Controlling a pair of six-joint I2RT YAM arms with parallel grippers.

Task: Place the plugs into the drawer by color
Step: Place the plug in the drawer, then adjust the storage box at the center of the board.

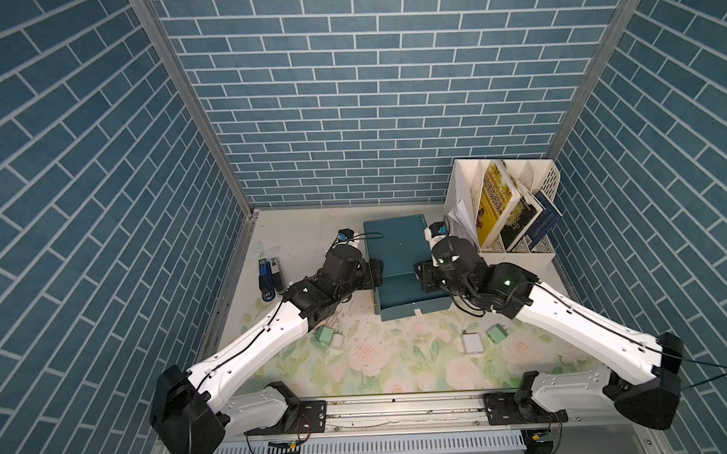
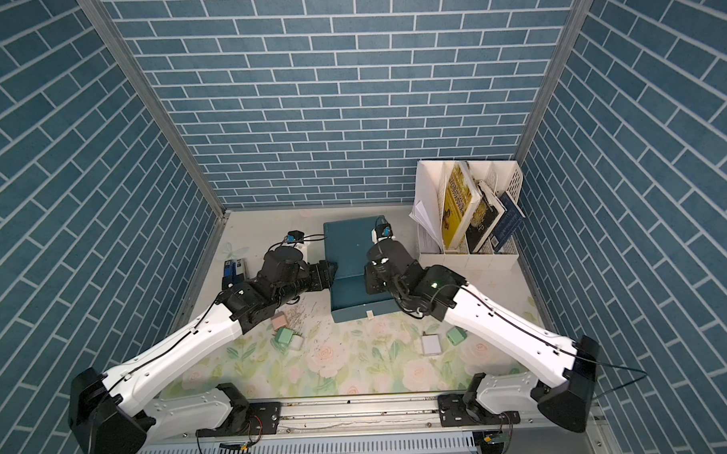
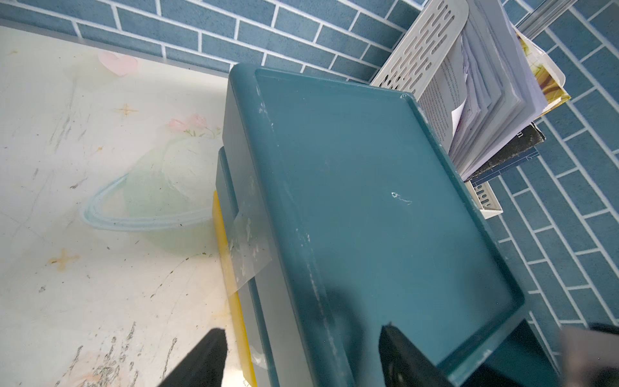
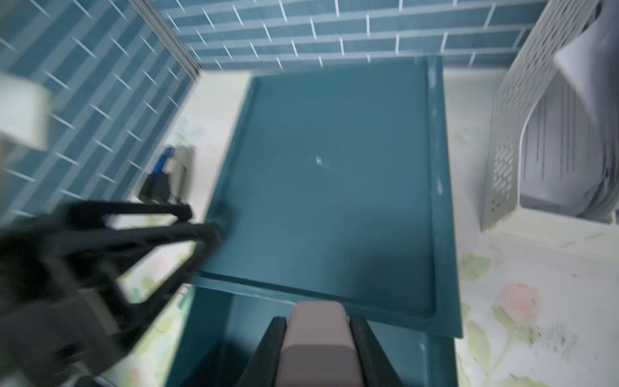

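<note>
the right gripper [image 4: 318, 319] is clamping a pale pink plug [image 4: 318, 338] between jaws set narrow, with one finger pressing on each flank. the plug is hanging over the pulled-out drawer [image 1: 397, 298], just in front of the front rim of the teal cabinet [image 1: 395, 243]. the top tier is pulled out. the right wrist view is showing motion blur.

the left gripper [image 3: 301, 330] is standing with jaws wide and is gripping nothing. it is straddling the cabinet's left top edge: one fingertip is lying over the top panel and the other outside the side wall. contact with the cabinet cannot be determined.

a second pale pink plug [image 2: 278, 321] is lying on the floral table [image 2: 358, 369] close under the left arm. near it, a mint green plug [image 2: 284, 335] is lying just beside a white plug [image 2: 296, 343]. a second white plug [image 1: 472, 343] and a second mint green plug [image 1: 497, 334] are lying just beside each other, in front of the cabinet toward the right arm. two staplers [image 1: 268, 277] are lying near the left wall. the white book rack [image 1: 521, 253] is standing to the right of the cabinet.
</note>
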